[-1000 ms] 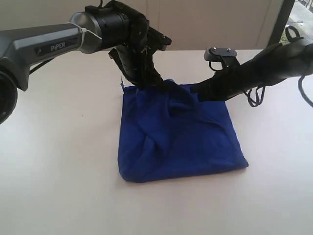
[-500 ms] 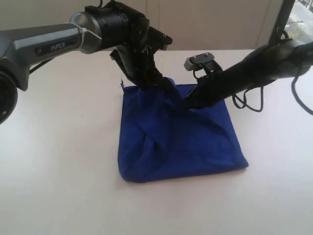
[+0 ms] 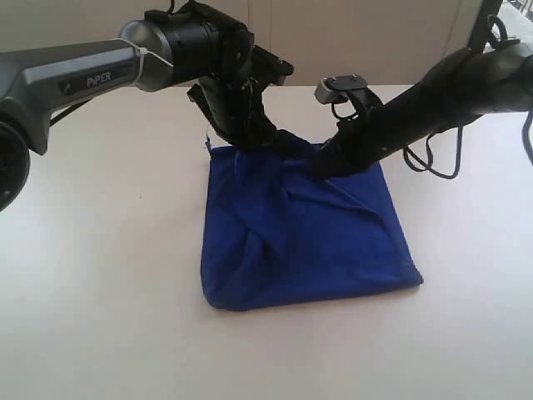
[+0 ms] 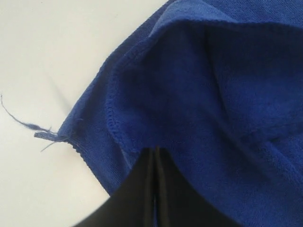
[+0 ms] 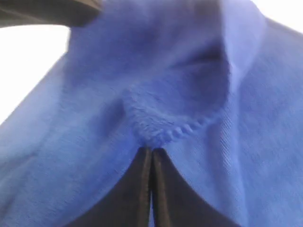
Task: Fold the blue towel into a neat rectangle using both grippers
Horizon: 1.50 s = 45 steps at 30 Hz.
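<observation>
We see the left gripper (image 3: 251, 142) clenched on the blue towel (image 3: 308, 242) near its far left corner. The right gripper (image 3: 321, 170) pinches the same far edge close beside it. The rest of the towel lies rumpled on the table (image 3: 100, 317), spreading toward the near side, so we judge the fold goes that way.

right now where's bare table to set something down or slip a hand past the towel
Bare table lies left of the blue towel and all along its near edge; a smaller bare strip sits to its right. Crowded: the towel's far edge, where the left claw and right claw both pinch cloth, close together.
</observation>
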Available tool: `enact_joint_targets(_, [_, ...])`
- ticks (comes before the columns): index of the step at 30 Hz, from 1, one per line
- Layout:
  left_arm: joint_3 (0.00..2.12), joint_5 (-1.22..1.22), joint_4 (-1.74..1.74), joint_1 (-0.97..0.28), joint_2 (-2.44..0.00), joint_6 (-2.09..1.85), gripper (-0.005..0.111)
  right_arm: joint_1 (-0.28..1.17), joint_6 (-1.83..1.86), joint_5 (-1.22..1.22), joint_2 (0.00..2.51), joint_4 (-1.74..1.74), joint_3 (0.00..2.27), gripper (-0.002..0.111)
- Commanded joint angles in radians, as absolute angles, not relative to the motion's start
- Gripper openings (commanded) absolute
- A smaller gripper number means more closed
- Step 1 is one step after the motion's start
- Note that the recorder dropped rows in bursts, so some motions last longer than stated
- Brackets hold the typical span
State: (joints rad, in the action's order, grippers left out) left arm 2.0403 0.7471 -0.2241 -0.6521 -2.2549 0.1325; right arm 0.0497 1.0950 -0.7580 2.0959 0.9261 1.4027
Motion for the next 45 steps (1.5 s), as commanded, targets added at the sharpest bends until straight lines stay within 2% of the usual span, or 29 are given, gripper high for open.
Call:
enact_joint_targets(1, [2.038, 0.764, -0.211, -0.650, -2.247, 0.132, 0.000, 0.038, 0.767, -0.709, 2.089, 0.675, 1.406, 0.000])
enact_joint_targets(5, [2.038, 0.764, -0.211, -0.650, -2.247, 0.132, 0.000, 0.038, 0.596, -0.692, 2.088, 0.580, 1.406, 0.000])
enact_joint_targets(15, [2.038, 0.776, -0.211, -0.650, -2.247, 0.132, 0.000, 0.026, 0.440, -0.670, 2.082, 0.583, 1.408, 0.000])
enact_joint_targets(20, [2.038, 0.776, -0.211, -0.650, -2.247, 0.132, 0.000, 0.026, 0.521, -0.657, 2.085, 0.757, 1.408, 0.019])
enact_joint_targets(28, [2.038, 0.774, -0.211, -0.650, -2.247, 0.132, 0.000, 0.026, 0.556, -0.624, 2.087, 0.801, 1.408, 0.037])
enact_joint_targets(40, [2.038, 0.772, -0.211, -0.650, -2.247, 0.132, 0.000, 0.026, 0.685, -0.626, 2.175, 1.002, 1.408, 0.037])
enact_joint_targets(45, [2.038, 0.772, -0.211, -0.650, -2.247, 0.132, 0.000, 0.024, 0.697, -0.626, 2.175, 1.002, 1.408, 0.030])
